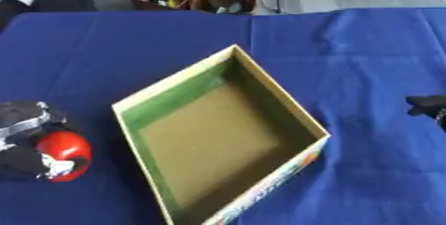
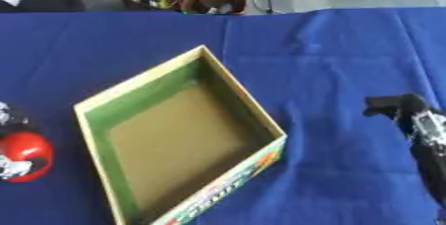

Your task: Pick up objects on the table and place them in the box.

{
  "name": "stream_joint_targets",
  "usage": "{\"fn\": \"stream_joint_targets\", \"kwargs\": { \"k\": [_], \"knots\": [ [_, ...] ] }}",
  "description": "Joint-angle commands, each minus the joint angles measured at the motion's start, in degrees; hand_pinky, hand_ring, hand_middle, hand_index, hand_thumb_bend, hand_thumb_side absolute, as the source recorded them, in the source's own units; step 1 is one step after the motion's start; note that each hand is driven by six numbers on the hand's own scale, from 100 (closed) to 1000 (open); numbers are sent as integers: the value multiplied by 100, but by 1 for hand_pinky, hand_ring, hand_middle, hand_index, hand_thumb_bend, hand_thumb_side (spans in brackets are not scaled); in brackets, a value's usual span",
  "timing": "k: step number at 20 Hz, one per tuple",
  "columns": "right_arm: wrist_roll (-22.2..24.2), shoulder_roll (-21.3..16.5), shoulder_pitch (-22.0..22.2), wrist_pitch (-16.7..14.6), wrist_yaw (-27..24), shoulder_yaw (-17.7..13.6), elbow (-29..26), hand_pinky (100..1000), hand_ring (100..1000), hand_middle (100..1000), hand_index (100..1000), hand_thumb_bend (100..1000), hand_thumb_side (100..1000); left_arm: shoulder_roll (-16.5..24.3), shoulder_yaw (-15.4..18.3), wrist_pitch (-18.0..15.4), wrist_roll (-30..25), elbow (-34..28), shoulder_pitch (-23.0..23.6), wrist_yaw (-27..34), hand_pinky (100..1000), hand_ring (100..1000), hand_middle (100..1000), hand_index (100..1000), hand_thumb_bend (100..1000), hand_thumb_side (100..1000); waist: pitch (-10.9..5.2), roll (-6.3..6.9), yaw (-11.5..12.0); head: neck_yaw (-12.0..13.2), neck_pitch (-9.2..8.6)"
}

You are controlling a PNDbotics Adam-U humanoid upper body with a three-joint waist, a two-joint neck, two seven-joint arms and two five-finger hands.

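While left hand (image 1: 26, 134) grips: fingers curled round red ball (image 1: 64, 162), left of box (image 1: 300, 114)
Handling: ball looks rigid, smooth, light; hold across its width
Box: open, empty, cardboard, mid-tabletop (image 1: 366, 55)
Right hand (image 2: 416, 119): right edge, fingers unreadable
Obstacle: near box wall

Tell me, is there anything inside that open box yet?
No: the box shows only its bare brown floor, while the red object sits outside it, held in the left robot hand over the blue cloth.
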Motion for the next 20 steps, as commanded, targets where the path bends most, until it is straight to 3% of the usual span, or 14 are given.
{"fn": "stream_joint_targets", "kwargs": {
  "k": [1,4,7,16,20],
  "knots": [
    [13,-39,-26,8,36,-16,-83,911,836,567,700,100,1000,158,56,16,84,-46,-88,-63,142,406,526,720,378,504,-124,18,15,8,-40],
    [10,-38,-33,8,30,-19,-83,910,835,567,699,100,1000,170,-13,-6,-54,-26,-48,-115,151,403,546,733,426,501,-123,23,8,14,-42],
    [-1,-38,-34,9,28,-24,-83,910,836,567,700,100,1000,171,-40,20,-128,-32,-28,-133,179,394,519,716,388,400,-123,23,6,20,-44],
    [-5,-42,-27,29,28,-20,-83,911,836,566,700,100,1000,193,18,280,4,-112,-35,-82,213,391,483,673,258,262,-138,39,16,11,-53],
    [-11,-48,-15,41,36,-30,-83,910,836,566,700,100,1000,242,88,329,44,-238,-40,-118,214,388,476,654,254,241,-155,54,26,-6,-40]
  ]
}}
